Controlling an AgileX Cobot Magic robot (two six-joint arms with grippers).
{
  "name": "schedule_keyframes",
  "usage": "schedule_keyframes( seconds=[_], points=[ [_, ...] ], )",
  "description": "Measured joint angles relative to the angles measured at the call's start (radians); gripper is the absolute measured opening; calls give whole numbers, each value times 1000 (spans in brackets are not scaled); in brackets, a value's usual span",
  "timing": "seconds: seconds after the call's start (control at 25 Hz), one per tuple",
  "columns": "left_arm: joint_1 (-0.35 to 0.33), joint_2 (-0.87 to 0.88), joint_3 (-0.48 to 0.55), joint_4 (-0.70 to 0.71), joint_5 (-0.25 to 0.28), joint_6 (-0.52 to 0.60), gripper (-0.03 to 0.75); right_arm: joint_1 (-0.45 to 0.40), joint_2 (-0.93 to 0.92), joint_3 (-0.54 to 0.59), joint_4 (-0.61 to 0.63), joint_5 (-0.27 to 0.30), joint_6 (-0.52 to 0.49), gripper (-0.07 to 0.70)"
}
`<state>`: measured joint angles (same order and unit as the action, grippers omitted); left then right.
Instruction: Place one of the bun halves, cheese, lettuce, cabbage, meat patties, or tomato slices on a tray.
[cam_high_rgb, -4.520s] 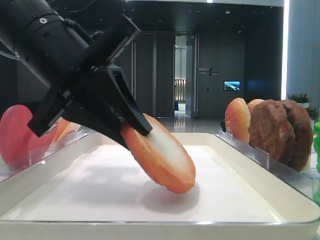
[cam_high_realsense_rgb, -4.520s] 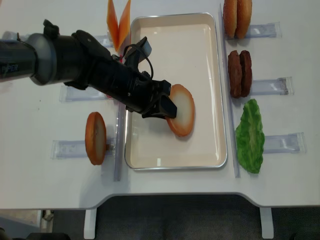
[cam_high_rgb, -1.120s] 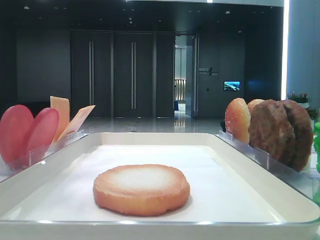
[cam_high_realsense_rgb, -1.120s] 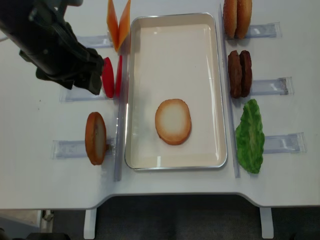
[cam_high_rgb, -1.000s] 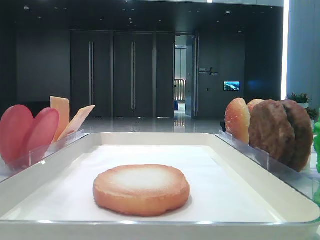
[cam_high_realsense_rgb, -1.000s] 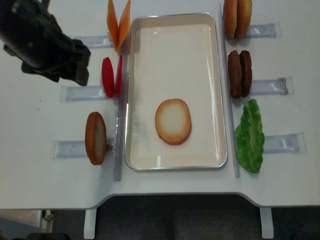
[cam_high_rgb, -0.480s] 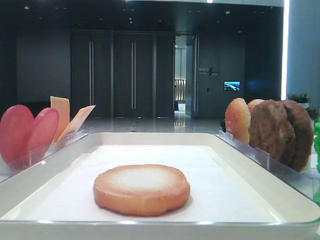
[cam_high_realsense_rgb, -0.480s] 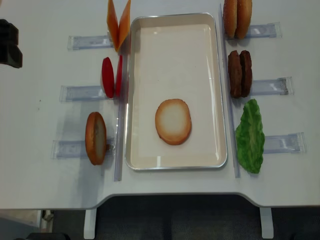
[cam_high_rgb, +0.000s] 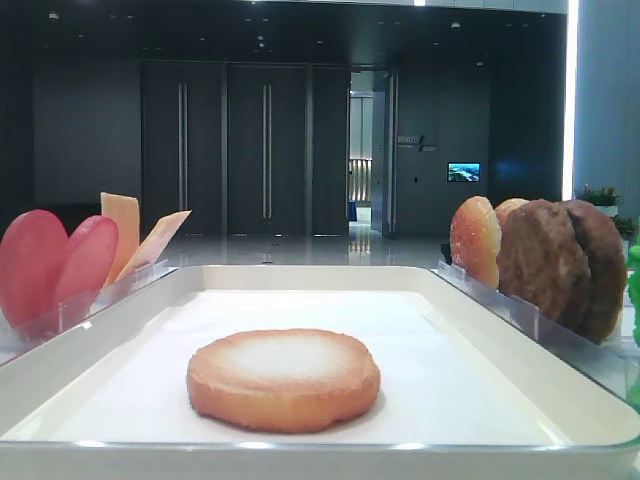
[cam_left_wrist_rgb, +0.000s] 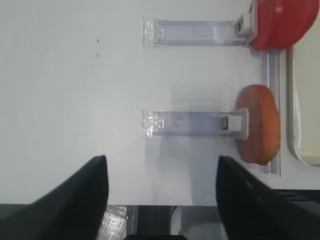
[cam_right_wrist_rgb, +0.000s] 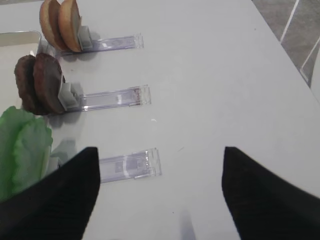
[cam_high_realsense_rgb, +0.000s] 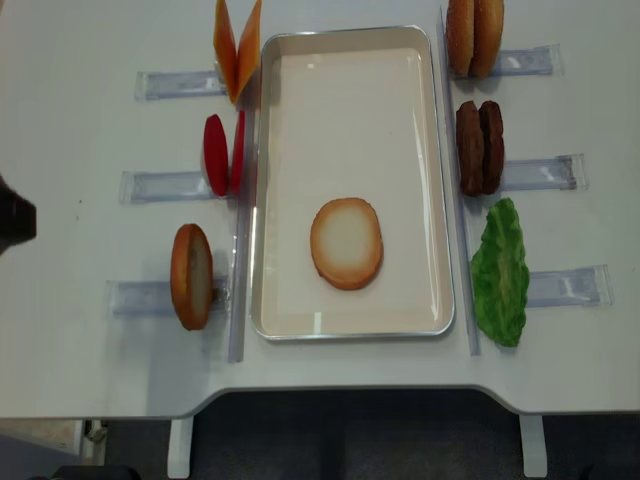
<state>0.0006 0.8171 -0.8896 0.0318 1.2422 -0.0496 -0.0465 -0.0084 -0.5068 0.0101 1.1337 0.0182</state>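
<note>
A bun half (cam_high_realsense_rgb: 346, 243) lies flat, pale face up, on the white tray (cam_high_realsense_rgb: 300, 120), with nothing touching it; it also shows in the low view (cam_high_rgb: 283, 378). A second bun half (cam_high_realsense_rgb: 190, 277) stands on edge in a rack left of the tray. My left gripper (cam_left_wrist_rgb: 162, 190) is open and empty over the table's front left edge, left of that bun half (cam_left_wrist_rgb: 257, 124). My right gripper (cam_right_wrist_rgb: 157, 185) hangs open and empty over bare table right of the racks. Cheese (cam_high_realsense_rgb: 237, 45), tomato slices (cam_high_realsense_rgb: 222, 154), meat patties (cam_high_realsense_rgb: 480, 147) and lettuce (cam_high_realsense_rgb: 500, 272) stand beside the tray. Cabbage I cannot tell apart.
Two orange-speckled domed bun pieces (cam_high_realsense_rgb: 474, 36) stand at the back right. Clear plastic racks (cam_high_realsense_rgb: 165, 185) stick out on both sides of the tray. A dark bit of the left arm (cam_high_realsense_rgb: 15, 218) shows at the overhead view's left edge.
The left arm has let go of the bun half, which lies flat on the tray. It has pulled away left and toward the front edge, almost out of the overhead view.
</note>
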Motion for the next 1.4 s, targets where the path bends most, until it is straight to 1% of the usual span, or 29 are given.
schedule_keyframes(
  seconds=[0.08,0.24,0.44,0.6,0.88,1.04,1.24,1.4],
  points=[
    [0,-97,43,-11,1,0,518,0,0,0,0,0,0,489],
    [0,-264,89,-20,7,0,518,0,0,0,0,0,0,489],
    [0,-424,130,-32,12,5,518,0,0,0,0,0,0,489],
    [0,-550,205,-32,11,28,518,0,0,0,0,0,0,489],
    [0,-733,348,-43,-86,50,518,0,0,0,0,0,0,489],
    [0,-814,409,-53,-110,55,518,0,0,0,0,0,0,489],
    [0,-833,414,-55,-126,65,517,0,0,0,0,0,0,489],
    [0,-833,414,-55,-127,77,517,0,0,0,0,0,0,489]
  ],
)
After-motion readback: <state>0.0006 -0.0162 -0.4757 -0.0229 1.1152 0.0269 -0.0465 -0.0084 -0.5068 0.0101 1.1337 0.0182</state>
